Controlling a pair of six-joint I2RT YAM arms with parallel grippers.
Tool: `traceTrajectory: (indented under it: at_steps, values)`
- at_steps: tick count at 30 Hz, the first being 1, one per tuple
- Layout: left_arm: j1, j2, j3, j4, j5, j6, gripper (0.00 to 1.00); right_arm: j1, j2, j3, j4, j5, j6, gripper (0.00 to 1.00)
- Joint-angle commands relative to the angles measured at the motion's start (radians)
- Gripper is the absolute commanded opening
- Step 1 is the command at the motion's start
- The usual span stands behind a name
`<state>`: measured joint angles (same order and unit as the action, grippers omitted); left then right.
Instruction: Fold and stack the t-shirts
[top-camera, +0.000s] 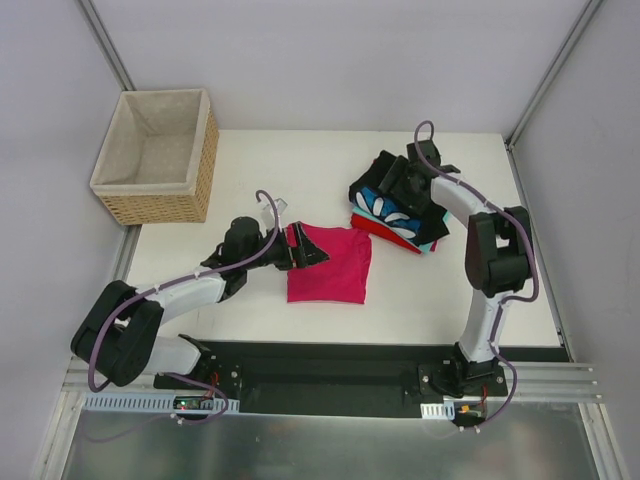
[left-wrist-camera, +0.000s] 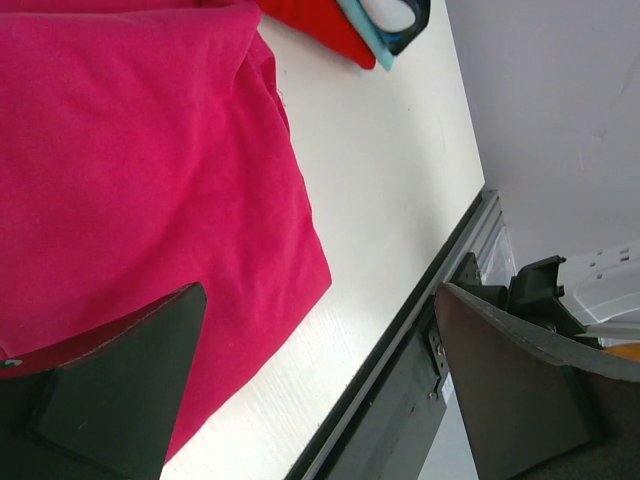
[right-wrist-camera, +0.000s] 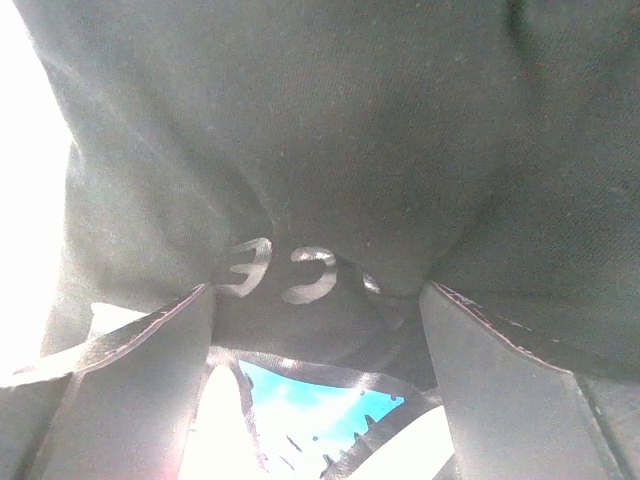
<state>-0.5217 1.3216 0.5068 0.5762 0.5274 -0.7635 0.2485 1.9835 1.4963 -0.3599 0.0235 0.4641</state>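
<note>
The magenta-pink t-shirt (top-camera: 330, 265) lies folded in a rough rectangle on the white table, near the middle. My left gripper (top-camera: 303, 249) is open over its left edge; in the left wrist view (left-wrist-camera: 320, 290) the fingers stand wide apart above the pink cloth (left-wrist-camera: 140, 170) and hold nothing. At the back right lies a pile: a black shirt (top-camera: 368, 180) with a blue petal print, on a light-blue shirt on the red shirt (top-camera: 368, 226). My right gripper (top-camera: 392, 180) sits on the pile, fingers apart and pressed into black cloth (right-wrist-camera: 330, 150), with blue print (right-wrist-camera: 320, 405) below.
A wicker basket (top-camera: 205, 150) with beige lining stands at the back left corner, apparently empty. The table's front edge and black metal rail (left-wrist-camera: 400, 380) run just past the pink shirt's near corner. Grey walls enclose the table's sides.
</note>
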Motion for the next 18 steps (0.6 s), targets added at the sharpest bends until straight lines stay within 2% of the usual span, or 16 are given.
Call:
traceTrajectory:
  at_steps: [1, 5, 10, 18]
  values:
    - [0.009, -0.056, -0.01, -0.018, -0.017, 0.027, 0.99, 0.064, 0.0, -0.174, -0.186, -0.034, 0.033, 0.88]
    - [0.009, -0.084, -0.014, -0.038, -0.015, 0.027, 0.99, 0.08, -0.078, -0.278, -0.169, -0.03, 0.024, 0.87]
    - [0.009, -0.12, -0.022, -0.062, -0.024, 0.032, 0.99, 0.094, -0.198, -0.361, -0.166, 0.073, 0.002, 0.87]
    - [0.002, -0.174, -0.024, -0.095, -0.026, 0.027, 0.99, 0.098, -0.379, -0.216, -0.26, 0.269, -0.099, 0.88]
